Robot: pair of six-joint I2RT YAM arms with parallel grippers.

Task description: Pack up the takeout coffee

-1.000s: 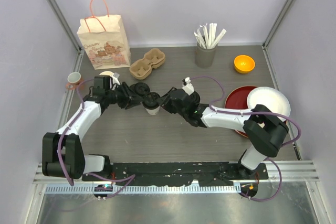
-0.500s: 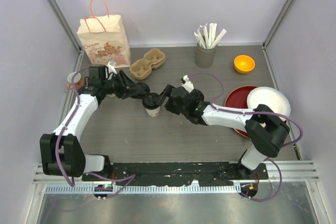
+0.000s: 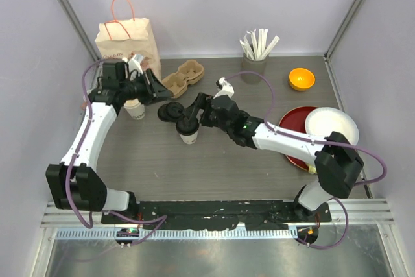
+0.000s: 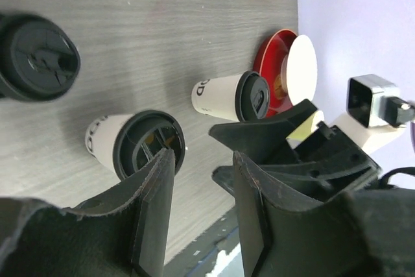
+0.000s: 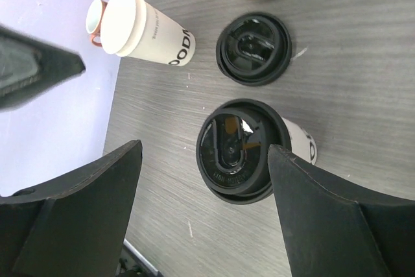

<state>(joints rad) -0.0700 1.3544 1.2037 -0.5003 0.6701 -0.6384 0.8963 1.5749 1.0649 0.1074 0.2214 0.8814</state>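
**Setting:** robotics laboratory test cell, dressed with café props.

**Enclosure:** plain pale-lilac walls [image 3: 227,4] on 3 sides, joined by bare aluminium frame posts [image 3: 68,14].

**Work surface:** grey wood-grain tabletop [image 3: 214,167], with sheet metal [image 3: 214,254] at the near edge.

**Fittings:** 2 white-and-black robot arms, the left arm [image 3: 91,141] and the right arm [image 3: 285,139], bolted to a black rail [image 3: 214,211]. Exposed purple cables [image 3: 269,95] loop along them.

**Props:**
- 1 printed paper bag [image 3: 128,47]
- 1 cardboard cup carrier [image 3: 183,77]
- 1 grey holder [image 3: 254,68] of wrapped sticks
- 1 orange bowl [image 3: 301,79]
- 1 white plate [image 3: 334,124] overlapping 1 red plate [image 3: 292,128]
- 2 lidded paper cups [image 3: 189,131]
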